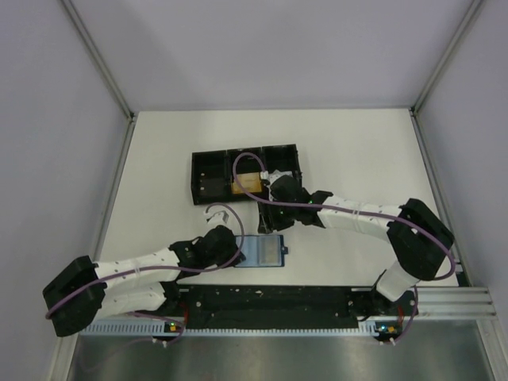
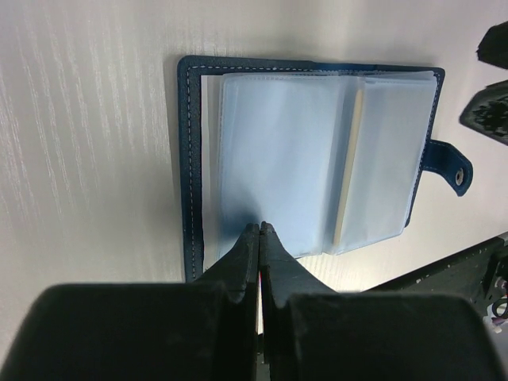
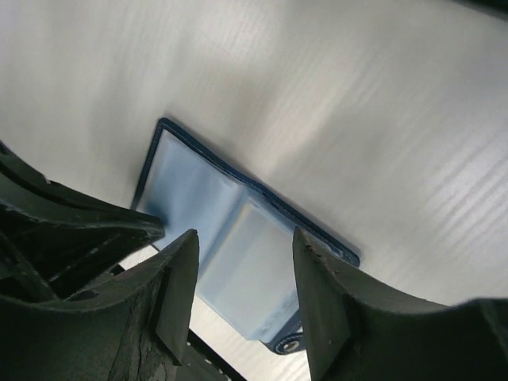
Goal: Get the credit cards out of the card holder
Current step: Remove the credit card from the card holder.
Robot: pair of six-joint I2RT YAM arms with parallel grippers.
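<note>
Where the white table (image 1: 357,151) meets the black rail (image 1: 270,300) that carries the arms, one dark-blue card holder (image 1: 262,252) lies opened flat, just beyond the rail and between the two arms. Its long axis runs left to right, parallel to the near table edge, and its fold runs front to back across the middle. Its pale blue-grey inside faces up, covered by clear plastic sleeves (image 2: 278,143). One small snap tab (image 2: 454,168) sticks out from its right end, pointing right. A thin pale tan strip (image 2: 349,167) shows along the fold in the left wrist view; whether that is a card's edge cannot be told.

The left gripper (image 2: 259,230) is fully closed, its two fingers pressed together. Their tips rest on the left half of the sleeves, close to the edge. Whether a sleeve is pinched between them cannot be told.

The right gripper (image 3: 245,236) is roughly half open with nothing between its fingers. It hangs above the table between the card holder and a tray.

One black tray (image 1: 208,181) with three compartments sits farther back, near the table's middle. One orange-tan card (image 1: 246,185) lies in its centre compartment.

Counted: one card holder, one clearly visible card, one tray, two grippers.
</note>
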